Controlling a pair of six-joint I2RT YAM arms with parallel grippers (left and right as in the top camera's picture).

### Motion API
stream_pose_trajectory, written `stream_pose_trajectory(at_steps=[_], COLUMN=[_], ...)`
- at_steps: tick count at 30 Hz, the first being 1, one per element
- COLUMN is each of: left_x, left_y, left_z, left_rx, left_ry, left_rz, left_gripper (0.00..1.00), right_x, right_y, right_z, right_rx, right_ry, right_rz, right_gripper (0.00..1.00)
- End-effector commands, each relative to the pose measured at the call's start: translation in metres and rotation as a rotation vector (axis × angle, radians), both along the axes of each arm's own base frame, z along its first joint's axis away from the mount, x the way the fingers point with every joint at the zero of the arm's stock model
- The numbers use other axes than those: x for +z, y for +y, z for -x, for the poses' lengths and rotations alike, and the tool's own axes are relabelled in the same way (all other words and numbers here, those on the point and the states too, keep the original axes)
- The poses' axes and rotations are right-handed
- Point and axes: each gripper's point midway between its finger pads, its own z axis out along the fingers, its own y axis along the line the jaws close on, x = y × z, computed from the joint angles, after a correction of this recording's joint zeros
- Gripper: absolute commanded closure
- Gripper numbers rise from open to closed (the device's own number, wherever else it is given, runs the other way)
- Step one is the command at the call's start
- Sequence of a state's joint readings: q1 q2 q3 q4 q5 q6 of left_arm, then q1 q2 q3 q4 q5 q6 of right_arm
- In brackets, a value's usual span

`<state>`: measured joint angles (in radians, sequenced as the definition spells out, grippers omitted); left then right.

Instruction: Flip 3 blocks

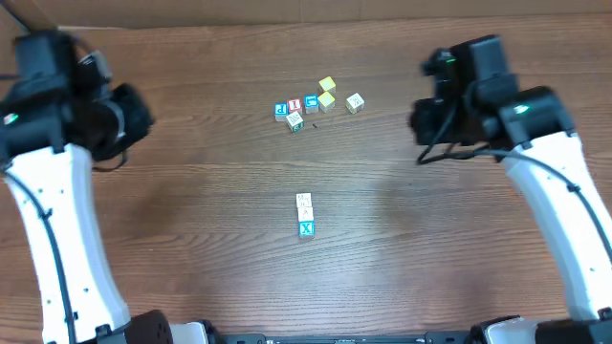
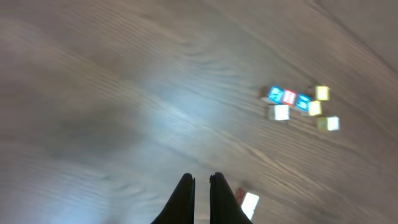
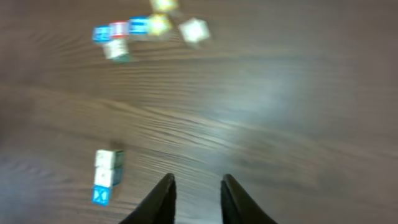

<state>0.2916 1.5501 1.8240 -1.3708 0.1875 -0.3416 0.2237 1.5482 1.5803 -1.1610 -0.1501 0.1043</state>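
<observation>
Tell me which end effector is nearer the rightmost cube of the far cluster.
Right. The right end effector sits a short way to the cube's right; the left end effector is far off to its left.

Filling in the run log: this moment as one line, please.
blocks: three in a row, mid-table | left end effector: shut, empty | right end effector: open, empty, clear of blocks
</observation>
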Motion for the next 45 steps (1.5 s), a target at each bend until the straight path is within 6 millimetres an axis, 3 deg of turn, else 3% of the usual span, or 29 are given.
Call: stream_pose_trajectory(at_steps=[1,3,4,7,8,10,11,39,43,45], left_x=[-0.01,-0.013,-0.014,-0.018,-0.019,-0.022,-0.024,-0.024,-0.024,-0.024], left_y=[0.007,0.004,0.001,-0.005,-0.006,-0.008,-0.009,-0.008,-0.008,-0.008], left_z=[0.001,0.0,-0.001,-0.004,-0.005,-0.004,-0.002,-0.002,-0.002,-0.002], left_rx=[0.009,-0.014,-0.031,-0.062,-0.066,-0.071,-0.071,-0.07,-0.071,-0.07], left_ry=[0.036,0.041,0.044,0.055,0.059,0.075,0.086,0.086,0.086,0.086], left_rz=[0.002,-0.003,-0.006,-0.013,-0.014,-0.012,-0.007,-0.01,-0.009,-0.01], left_gripper=[0.96,0.96,0.96,0.93,0.91,0.55,0.0,0.0,0.0,0.0], right_x=[-0.001,-0.003,-0.004,-0.005,-0.006,-0.007,-0.007,-0.011,0.008,0.029], right_y=[-0.031,-0.047,-0.053,-0.062,-0.063,-0.063,-0.063,-0.063,-0.063,-0.064], right_z=[-0.005,-0.005,-0.005,-0.003,-0.001,0.001,0.001,-0.001,0.006,0.014], right_rx=[-0.122,-0.175,-0.191,-0.215,-0.217,-0.217,-0.217,-0.217,-0.217,-0.216], right_ry=[0.03,0.049,0.055,0.07,0.076,0.085,0.085,0.098,0.042,-0.022], right_rz=[-0.023,-0.025,-0.024,-0.022,-0.021,-0.02,-0.02,-0.018,-0.027,-0.037], right_gripper=[0.67,0.57,0.37,0.0,0.0,0.0,0.0,0.0,0.0,0.0])
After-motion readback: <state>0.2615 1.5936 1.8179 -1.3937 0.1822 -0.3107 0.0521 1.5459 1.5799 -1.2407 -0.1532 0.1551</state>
